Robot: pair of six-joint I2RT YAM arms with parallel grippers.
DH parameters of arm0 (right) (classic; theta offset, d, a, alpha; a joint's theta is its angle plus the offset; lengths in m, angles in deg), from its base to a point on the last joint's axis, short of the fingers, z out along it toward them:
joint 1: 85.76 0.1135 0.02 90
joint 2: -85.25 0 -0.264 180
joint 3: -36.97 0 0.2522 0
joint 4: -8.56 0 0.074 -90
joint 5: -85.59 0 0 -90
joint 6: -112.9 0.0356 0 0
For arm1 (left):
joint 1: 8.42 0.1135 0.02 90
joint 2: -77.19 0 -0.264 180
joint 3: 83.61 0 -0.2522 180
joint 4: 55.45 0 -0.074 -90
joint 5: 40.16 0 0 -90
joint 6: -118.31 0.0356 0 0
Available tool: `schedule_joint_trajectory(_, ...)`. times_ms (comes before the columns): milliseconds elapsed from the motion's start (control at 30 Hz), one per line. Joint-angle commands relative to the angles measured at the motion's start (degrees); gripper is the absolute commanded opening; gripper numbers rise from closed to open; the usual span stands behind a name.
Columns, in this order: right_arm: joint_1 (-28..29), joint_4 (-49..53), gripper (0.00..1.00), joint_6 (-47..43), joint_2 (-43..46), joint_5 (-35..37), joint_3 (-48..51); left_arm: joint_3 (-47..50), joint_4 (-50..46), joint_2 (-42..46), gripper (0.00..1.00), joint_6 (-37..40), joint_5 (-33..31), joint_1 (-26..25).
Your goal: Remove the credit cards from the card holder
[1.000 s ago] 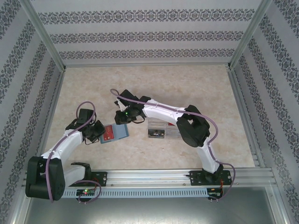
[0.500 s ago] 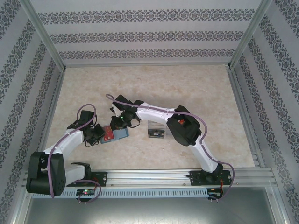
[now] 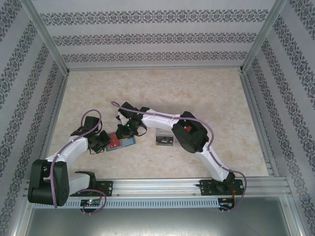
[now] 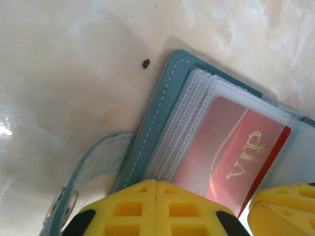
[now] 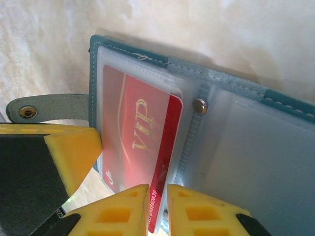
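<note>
The flat teal card holder [image 3: 122, 142] lies open on the table between both arms. The right pincer [image 5: 157, 206], slightly open, sits at the red plastic VIP card's [image 5: 140, 147] exposed end; the left pincer [image 4: 248, 204] pins the holder.

- The card holder [image 3: 121, 141] is laid open on the tabletop [image 3: 206, 93], left of centre.
- A credit card [image 5: 140, 152] is seated in the sleeve on the holder's left half.
- The left tool [image 3: 102, 141] is placed at the holder's left edge; the right tool [image 3: 124, 130] is set just behind it.
- A clear box [image 3: 165, 139] is found to the holder's right, apart from it.
</note>
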Motion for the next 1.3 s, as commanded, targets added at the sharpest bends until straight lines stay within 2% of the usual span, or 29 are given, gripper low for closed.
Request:
schedule_joint_trajectory(0, 0.1, 0.5, 0.20, 0.8, -1.4, -1.9, -1.8, 1.5, -0.4, -0.6, 0.06, 0.5, 0.7, 0.6)
schedule_joint_trajectory(300, 0.2, 0.5, 0.19, 0.9, -2.2, -3.0, -2.4, 1.6, -0.2, -0.6, 0.06, 0.4, 1.0, 0.6)
schedule_joint_trajectory(733, 0.1, 1.3, 0.19, 0.5, 2.0, 3.7, 1.1, 1.5, -2.3, -0.5, 0.03, 0.5, -0.8, 0.6)
schedule_joint_trajectory(1267, -0.1, 1.6, 0.21, 0.9, 3.0, 4.2, 1.9, 1.5, -2.2, -0.8, 0.04, 0.7, -0.7, 0.6)
